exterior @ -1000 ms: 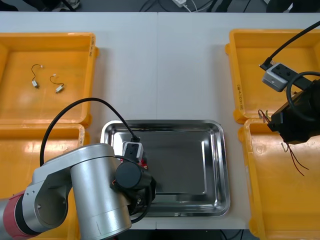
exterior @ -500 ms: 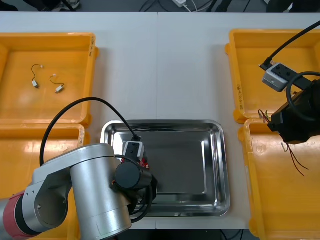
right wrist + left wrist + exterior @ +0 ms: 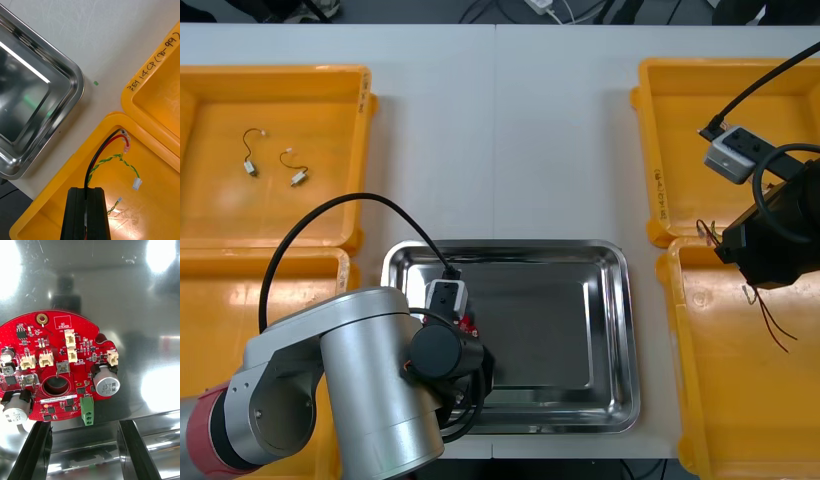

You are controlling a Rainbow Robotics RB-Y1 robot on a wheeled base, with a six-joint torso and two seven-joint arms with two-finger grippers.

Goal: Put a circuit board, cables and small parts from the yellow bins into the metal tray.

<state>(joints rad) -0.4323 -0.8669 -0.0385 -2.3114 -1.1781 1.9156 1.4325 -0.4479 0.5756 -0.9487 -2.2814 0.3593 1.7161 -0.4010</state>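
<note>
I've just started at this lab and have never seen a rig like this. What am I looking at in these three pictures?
This is a two-armed robot sorting parts at a light table. The wide picture looks down from above the arms: yellow bins at both sides, a metal tray between them. The two tall pictures come from cameras on the wrists, so each arm's black jaws rise from the bottom edge. The left arm is down in the tray; its jaws stand open, holding nothing, beside a round red circuit board lying flat on the tray floor. The right arm is over the near right bin, jaws shut on a cable of black, red and twisted wires. Two small parts with short wires lie in the far left bin.
</note>
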